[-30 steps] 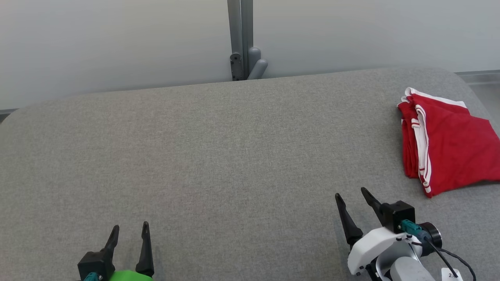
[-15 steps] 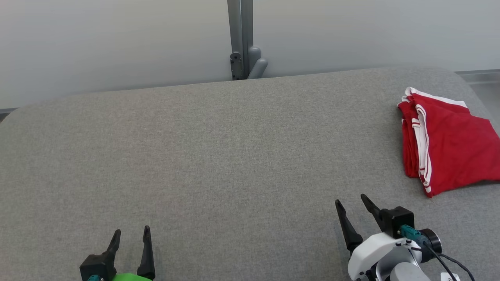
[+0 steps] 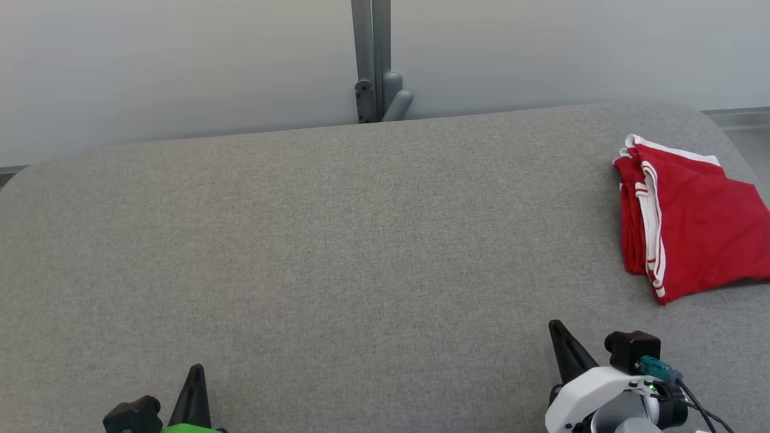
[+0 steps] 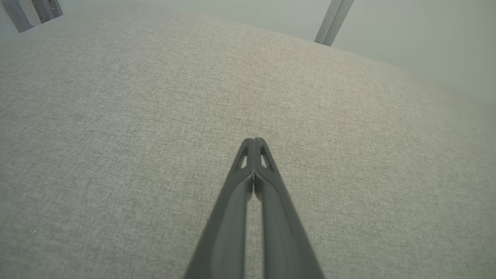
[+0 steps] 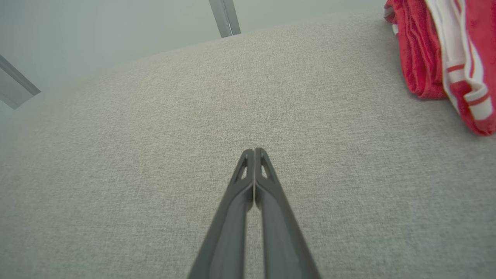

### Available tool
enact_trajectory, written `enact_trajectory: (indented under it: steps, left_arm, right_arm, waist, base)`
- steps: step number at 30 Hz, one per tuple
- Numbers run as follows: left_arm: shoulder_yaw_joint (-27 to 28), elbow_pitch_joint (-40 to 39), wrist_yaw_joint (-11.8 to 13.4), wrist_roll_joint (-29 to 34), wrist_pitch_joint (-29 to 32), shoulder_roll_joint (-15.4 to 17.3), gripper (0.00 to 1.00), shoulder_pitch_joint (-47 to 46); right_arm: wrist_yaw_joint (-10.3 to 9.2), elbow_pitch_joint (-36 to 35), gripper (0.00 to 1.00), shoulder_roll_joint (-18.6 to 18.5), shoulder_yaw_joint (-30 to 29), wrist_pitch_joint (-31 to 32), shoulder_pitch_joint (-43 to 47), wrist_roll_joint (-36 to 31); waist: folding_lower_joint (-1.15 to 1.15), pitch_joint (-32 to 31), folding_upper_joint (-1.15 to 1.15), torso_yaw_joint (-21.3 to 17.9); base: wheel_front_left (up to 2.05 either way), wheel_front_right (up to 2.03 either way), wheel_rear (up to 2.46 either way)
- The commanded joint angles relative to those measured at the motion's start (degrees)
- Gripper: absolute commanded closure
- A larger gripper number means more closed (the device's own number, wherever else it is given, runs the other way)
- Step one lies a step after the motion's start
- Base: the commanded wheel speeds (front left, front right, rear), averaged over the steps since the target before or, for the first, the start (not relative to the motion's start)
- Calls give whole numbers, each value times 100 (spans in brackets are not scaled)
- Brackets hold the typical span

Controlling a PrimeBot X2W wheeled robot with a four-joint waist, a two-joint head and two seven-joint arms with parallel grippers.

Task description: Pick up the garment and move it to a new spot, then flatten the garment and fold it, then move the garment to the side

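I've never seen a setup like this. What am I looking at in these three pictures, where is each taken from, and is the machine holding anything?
This is a two-armed robot at a grey cloth-covered table. The wide picture comes from a camera on its head, looking down: the dark pointed shapes at the bottom are its left gripper and right gripper, each a pair of long fingers. The other two come from wrist cameras looking along those fingers. In both, the fingers are pressed together with nothing between, so nothing is held. A folded red garment with white stripes lies at the table's right, apart from both grippers. A grey metal post stands behind the table.
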Motion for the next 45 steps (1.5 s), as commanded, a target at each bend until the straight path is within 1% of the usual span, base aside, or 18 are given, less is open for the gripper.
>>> enact_trajectory:
  steps: [1, 2, 13, 25, 41, 42, 45]
  left_arm:
    - [58, -151, -41, -360, 77, 16, 100, -144]
    - [58, -151, -41, -360, 77, 16, 100, -144]
    - [126, -347, -89, -1451, 335, 23, 100, -220]
    - [219, -510, -134, -2492, 607, 30, 100, -311]
    - [325, -694, -188, -3675, 923, 38, 100, -420]
    - [338, -714, -195, -3818, 960, 39, 100, -434]
    - [351, -733, -201, -3951, 996, 40, 100, -450]
  right_arm:
    - [0, -179, 100, -8, -82, 74, -90, 385]
    - [0, -179, 100, -8, -82, 74, -90, 385]
    - [0, -431, 100, -12, -267, 349, -71, 1509]
    - [0, -662, 100, -17, -452, 620, -59, 2587]
    - [0, -925, 100, -24, -665, 932, -45, 3820]
    - [0, -957, 100, -24, -689, 966, -43, 3964]
    - [0, -986, 100, -26, -714, 1007, -41, 4101]
  waist:
    - [0, 0, 0, 3]
    - [0, 0, 0, 3]
    - [0, 1, 0, 18]
    - [0, 3, 0, 33]
    - [0, 4, 0, 54]
    - [0, 4, 0, 57]
    - [0, 5, 0, 59]
  base:
    - [0, 0, 0]
    - [0, 0, 0]
    - [0, 0, 0]
    - [0, 0, 0]
    - [0, 0, 0]
    - [0, 0, 0]
    - [0, 0, 0]
